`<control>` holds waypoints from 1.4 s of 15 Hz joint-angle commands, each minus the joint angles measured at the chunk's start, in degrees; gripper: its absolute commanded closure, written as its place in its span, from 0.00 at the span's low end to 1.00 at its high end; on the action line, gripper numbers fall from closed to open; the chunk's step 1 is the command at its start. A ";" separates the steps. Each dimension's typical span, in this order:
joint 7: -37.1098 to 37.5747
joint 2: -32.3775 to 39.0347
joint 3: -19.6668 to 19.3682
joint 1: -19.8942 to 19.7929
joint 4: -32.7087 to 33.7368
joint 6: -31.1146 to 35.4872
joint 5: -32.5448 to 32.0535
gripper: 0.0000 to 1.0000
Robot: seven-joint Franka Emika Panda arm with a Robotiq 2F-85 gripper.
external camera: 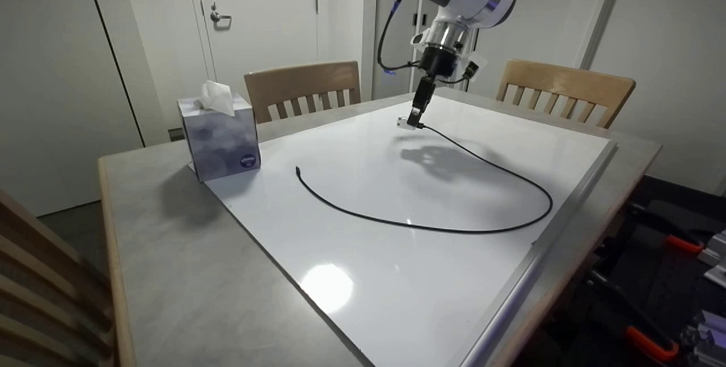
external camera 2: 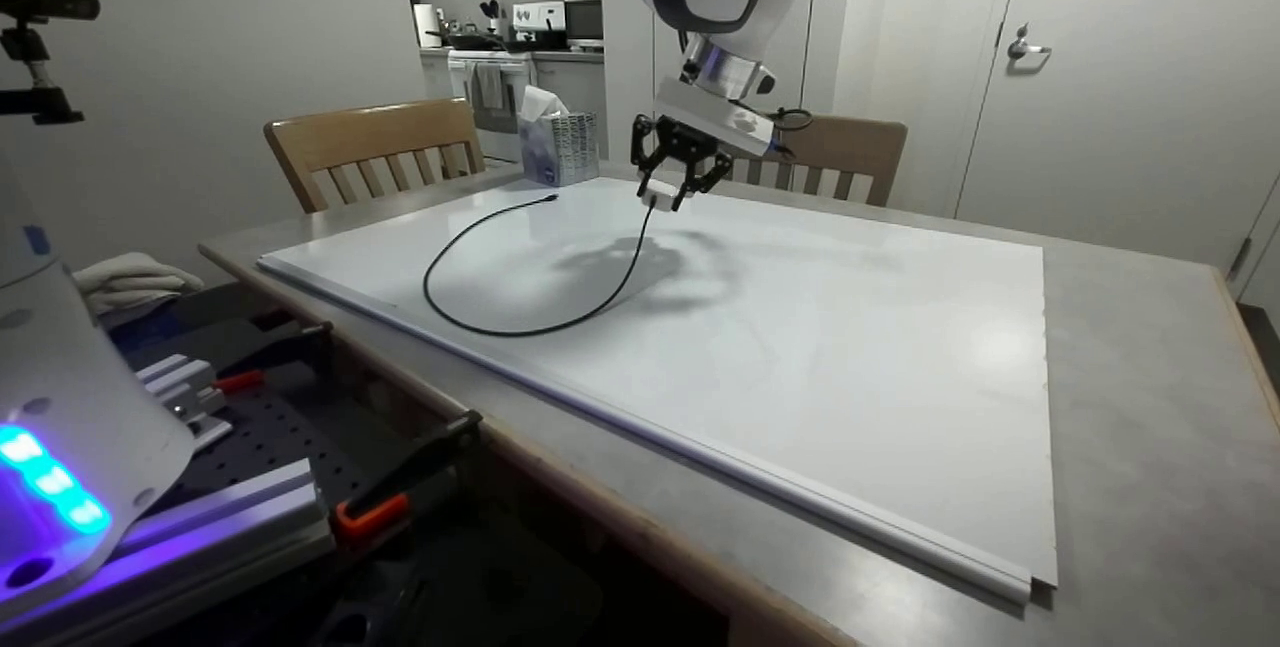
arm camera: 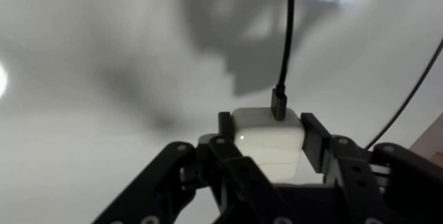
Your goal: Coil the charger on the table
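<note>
"How do we expect the charger (external camera: 476,232) to handle?"

"Light, we judge: the white block (arm camera: 268,149) hard, perhaps slippery; the cable (arm camera: 289,26) bendy but springy. We do best to hold the block by its flat sides."

"And where does it lie against our jaws?"

"Between them: our gripper (arm camera: 269,127) is clamped on the block, which looks raised. The cable slopes down to the table (external camera 2: 850,347), sweeps round in a wide open loop, and ends at a free plug (external camera: 298,170), well apart."
</note>
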 commanded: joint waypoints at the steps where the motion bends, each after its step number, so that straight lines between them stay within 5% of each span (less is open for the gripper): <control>1: -1.76 -0.30 -2.48 2.84 0.24 -2.13 1.84 0.49; 6: -2.65 -0.30 -2.68 3.27 0.25 -3.19 1.80 0.49; 7: -2.67 -0.30 -2.71 3.26 0.25 -3.22 1.80 0.74; 16: -7.70 6.13 -6.00 12.79 11.23 -23.24 -10.44 0.74; 21: 2.44 10.06 -10.87 19.19 15.84 -18.44 -19.36 0.74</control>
